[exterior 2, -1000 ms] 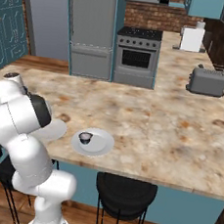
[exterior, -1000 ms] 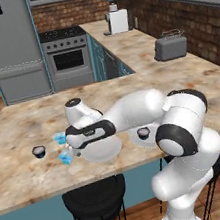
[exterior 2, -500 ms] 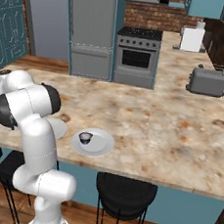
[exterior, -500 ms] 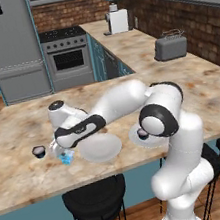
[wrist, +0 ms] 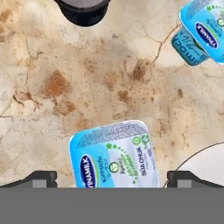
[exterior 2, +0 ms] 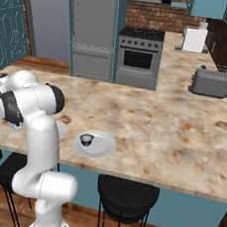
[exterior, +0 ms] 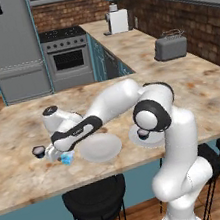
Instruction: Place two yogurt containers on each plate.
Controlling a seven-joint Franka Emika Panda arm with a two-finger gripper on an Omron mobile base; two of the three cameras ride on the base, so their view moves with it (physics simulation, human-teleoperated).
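Pincer (wrist: 112, 179) tips spread wide over squarish blue foil-topped yogurt cup (wrist: 114, 155) | cup on mottled stone surface (wrist: 87, 87), beside smooth round plate (wrist: 205, 164) | dark round cup (wrist: 83, 8) apart.

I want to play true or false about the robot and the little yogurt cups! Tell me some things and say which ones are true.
1. The gripper is open, with a light blue yogurt cup between its fingertips. True.
2. A dark round yogurt cup sits on one plate. True.
3. The toaster lies on its side. False: it stands upright on the counter.
4. The other plate holds two cups. False: nothing is on it.
5. A second blue cup is on the counter. True.
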